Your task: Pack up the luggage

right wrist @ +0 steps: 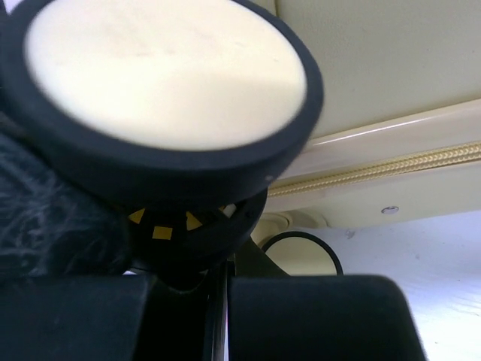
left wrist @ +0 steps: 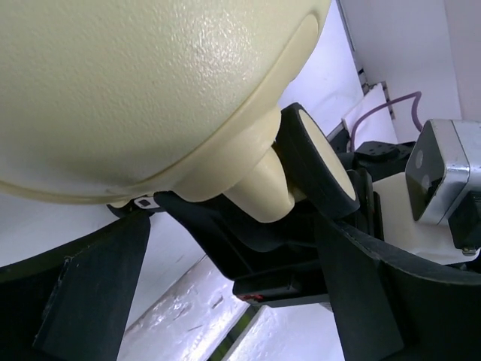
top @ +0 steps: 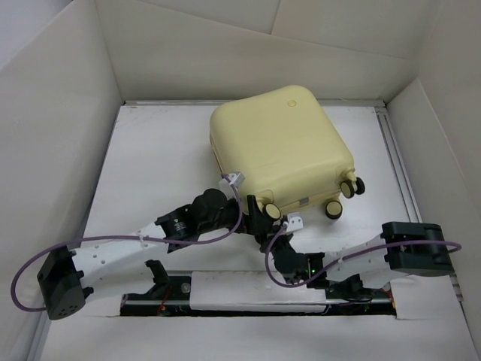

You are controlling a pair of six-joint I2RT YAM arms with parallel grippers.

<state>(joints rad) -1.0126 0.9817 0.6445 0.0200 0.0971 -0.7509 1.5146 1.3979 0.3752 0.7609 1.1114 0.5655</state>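
Observation:
The luggage (top: pixel 278 143) is a pale yellow hard-shell suitcase, closed and lying flat at the table's middle back, with its caster wheels toward the near right. My left gripper (top: pixel 254 214) is open at the near-left corner, its fingers (left wrist: pixel 90 293) spread wide below the shell (left wrist: pixel 135 90) and either side of a cream-and-black wheel (left wrist: pixel 319 162). My right gripper (top: pixel 264 229) is shut, its tip just under that same wheel (right wrist: pixel 165 75), and holds nothing I can see. The zip seam (right wrist: pixel 391 162) runs above it. The lining is hidden.
Two more wheels (top: pixel 333 210) (top: pixel 351 187) stick out at the case's near right. White walls box the table on the left, back and right. A metal rail (top: pixel 225 297) runs along the near edge by the arm bases. The right arm's camera housing (left wrist: pixel 443 173) sits close to my left gripper.

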